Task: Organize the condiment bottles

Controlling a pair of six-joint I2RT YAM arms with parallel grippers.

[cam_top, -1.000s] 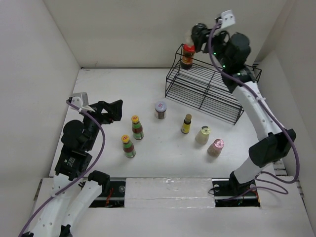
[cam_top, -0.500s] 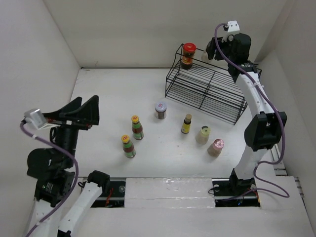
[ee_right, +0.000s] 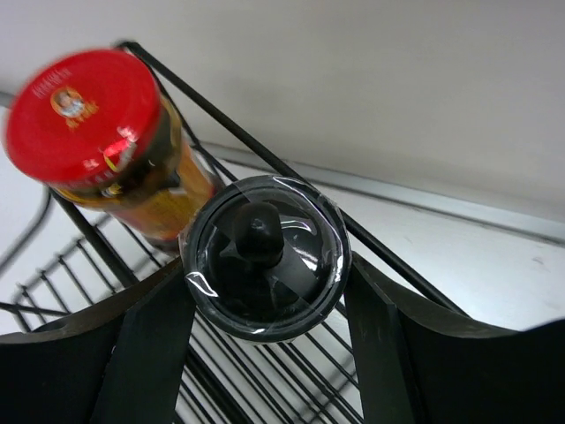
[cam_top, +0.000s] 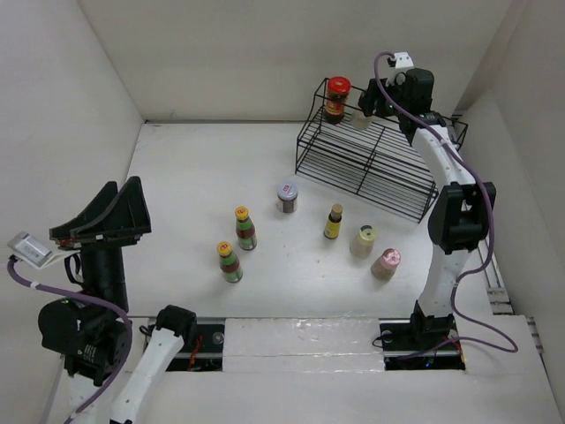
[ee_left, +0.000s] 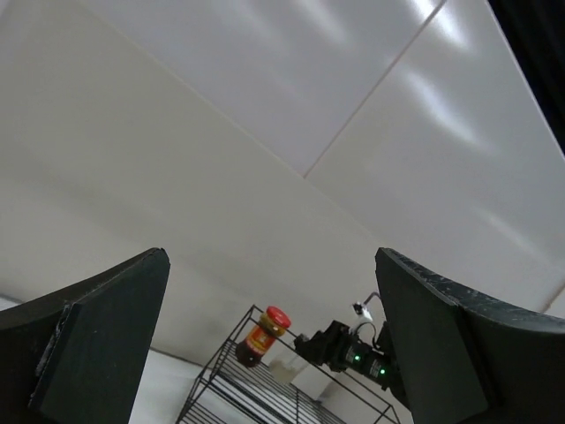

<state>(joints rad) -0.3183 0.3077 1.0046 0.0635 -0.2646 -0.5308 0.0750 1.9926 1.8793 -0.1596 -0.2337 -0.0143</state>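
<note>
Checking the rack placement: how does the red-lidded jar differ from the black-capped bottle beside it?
The red-lidded jar has a red lid; the black-capped bottle has a black cap under clear wrap. The jar stands free on the wire rack; the bottle sits between the fingers of the right gripper. Both are upright, side by side at the rack's back edge.

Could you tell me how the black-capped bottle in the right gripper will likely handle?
The black-capped bottle is probably slippery: glossy plastic wrap covers the cap held by the right gripper. Set on the wire rack, it may wobble on thin bars and bump the red-lidded jar alongside.
</note>
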